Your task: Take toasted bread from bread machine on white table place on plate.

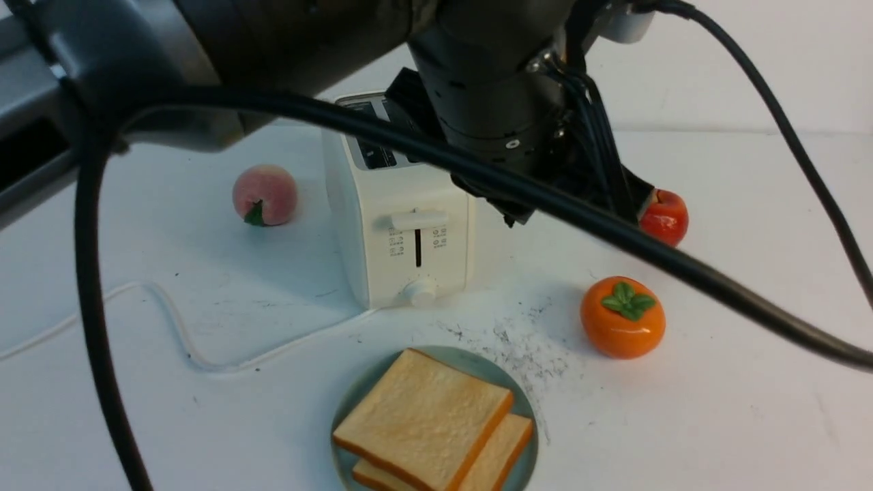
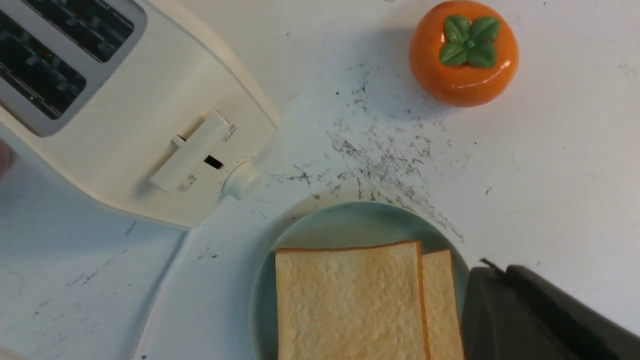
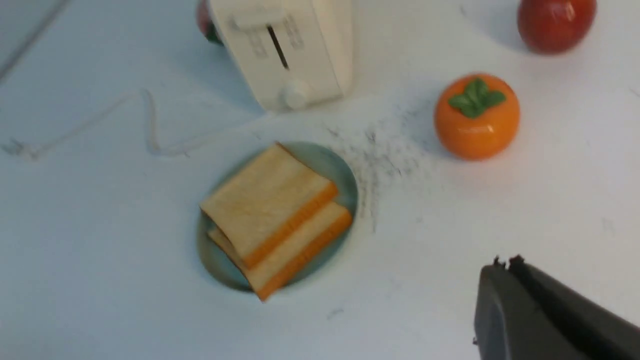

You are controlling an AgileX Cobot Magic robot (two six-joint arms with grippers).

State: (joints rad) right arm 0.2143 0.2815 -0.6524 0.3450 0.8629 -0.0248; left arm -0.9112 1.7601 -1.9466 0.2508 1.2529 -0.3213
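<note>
The left fingers (image 2: 505, 310) are resting together on nothing at the lower right of their wrist view, and the right fingers (image 3: 515, 310) likewise. That is probably because the job looks done: the toasted bread (image 1: 423, 416) is lying stacked on the plate (image 1: 472, 365), bottom centre of the front view, below the empty-slotted bread machine (image 1: 402, 225) on the table (image 1: 716, 409).

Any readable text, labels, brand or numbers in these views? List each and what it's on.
No legible text in any view.
bread machine, front: small grey marks on both sides of the lever slot, too small to read.
plate and toasted bread: no print visible.
</note>
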